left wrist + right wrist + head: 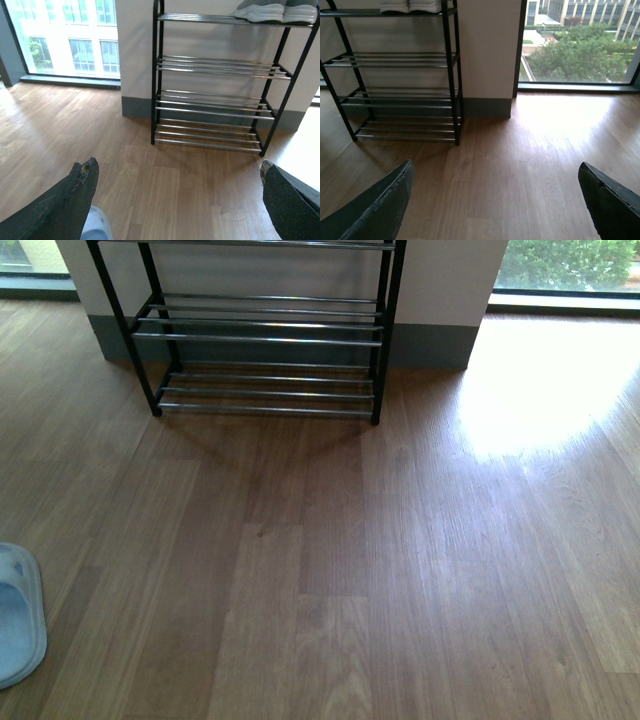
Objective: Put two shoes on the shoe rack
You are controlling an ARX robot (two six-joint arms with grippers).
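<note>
Although a pair of grey sneakers (272,11) is noted on the top tier of the shoe rack (265,340), at the end of that tier nearest the wall corner and the sunlit window, one pale blue slide (18,615) lies on the floor (400,570), well apart from the rack and cut off by the near-left edge of the front view. Only their white soles and a strip of grey upper show, so their seating on the bars cannot be confirmed. The left gripper (178,162) has its jaws spread wide and holds nothing; a sliver of the slide shows directly beneath one of its fingers. The right gripper (495,164) is likewise released and empty, over bare floor facing the rack. No second slide is visible in any view. Assessment: the slide is one of two outstanding items and the left arm is the one placed to collect it. Hazards noted: the slide sits at the margin of the body camera's coverage, so a descent guided by that view alone could land on its rim and push it away instead of enclosing it. Soft rubber may flex and slip from a pinch on the strap. The tiers are thin chrome bars with gaps, so a slide set down crookedly or short of the rear bar could tip through or slide off. The black side posts stand close to any approach and could catch a finger.
</note>
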